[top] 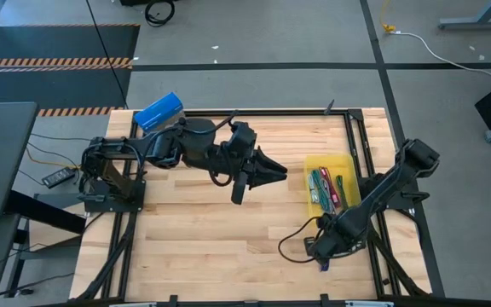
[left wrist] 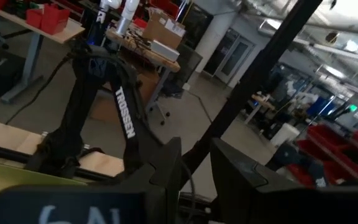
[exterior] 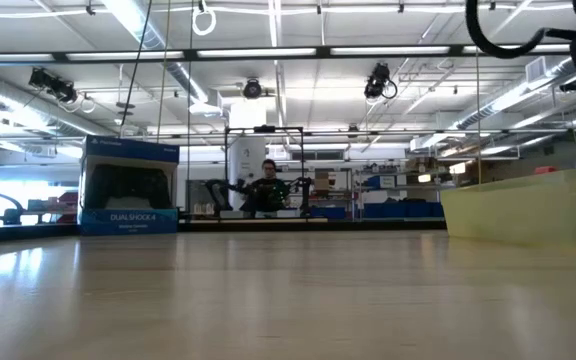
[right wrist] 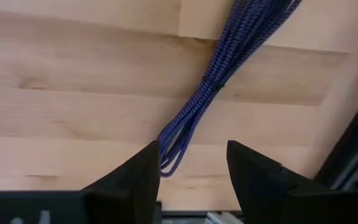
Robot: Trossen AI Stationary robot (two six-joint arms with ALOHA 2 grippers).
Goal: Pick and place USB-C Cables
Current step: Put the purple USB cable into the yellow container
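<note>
A purple USB-C cable bundle (right wrist: 219, 87) lies flat on the wooden table near its near right corner (top: 323, 264). My right gripper (right wrist: 191, 155) points down over the bundle's looped end, open, one fingertip on each side of that end and above it (top: 320, 253). Several more cable bundles (top: 326, 189) lie in the yellow tray (top: 348, 162) at the right. My left gripper (top: 273, 173) hangs level over the middle of the table, pointing toward the tray, its fingers (left wrist: 166, 165) a little apart with nothing between them.
A blue box (top: 158, 111) stands at the far left corner, also visible in the low view (exterior: 128, 185). The tray's wall (exterior: 528, 205) fills the right of the low view. A black cord loop (top: 292, 243) lies beside my right gripper. Dark frame rails (top: 361, 145) border the table.
</note>
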